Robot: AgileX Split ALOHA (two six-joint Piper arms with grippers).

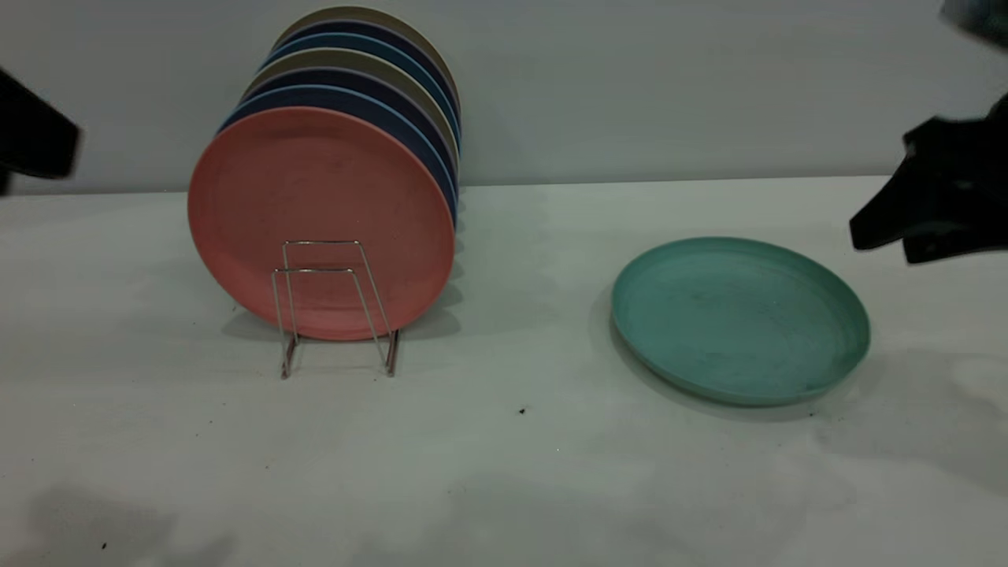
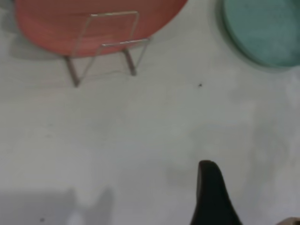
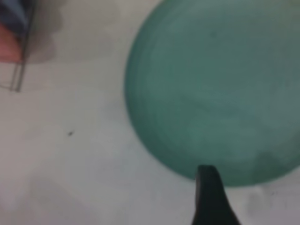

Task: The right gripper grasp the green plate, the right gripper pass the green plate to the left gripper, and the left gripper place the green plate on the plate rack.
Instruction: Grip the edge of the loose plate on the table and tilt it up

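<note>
Plates in rack: I count seven standing on edge in the plate rack [image 1: 335, 307] at the left centre of the exterior frame, one salmon-pink plate [image 1: 319, 220] at the front, then dark blue plates [image 1: 378, 102] and beige plates [image 1: 358, 59] alternating behind it; the ones at the back overlap, so my count is approximate.
Green plate: one, the green plate [image 1: 740, 319], lying flat on the counter [image 1: 504, 472] at the right centre of the exterior frame, well apart from the rack, nothing touching it.
Rack loops: I see two empty wire loops in front of the pink plate, both upright.
Right hand: the right hand [image 1: 929, 213] sits at the right edge of the exterior frame, above and just beside the green plate's far right rim, not in contact. In my right wrist view only one dark finger [image 3: 211, 199] shows, its tip over the plate's near rim [image 3: 215, 93]. It is part open.
Left hand: the left hand [image 1: 35, 134] is a dark shape at the far left edge of the exterior frame, well clear of the rack. My left wrist view shows one finger [image 2: 213, 197] above bare counter, with the rack [image 2: 105, 47] and green plate [image 2: 262, 30] along the top. Open or closed, I cannot tell.
Specks: one dark speck [image 1: 521, 410] on the counter between rack and green plate.
</note>
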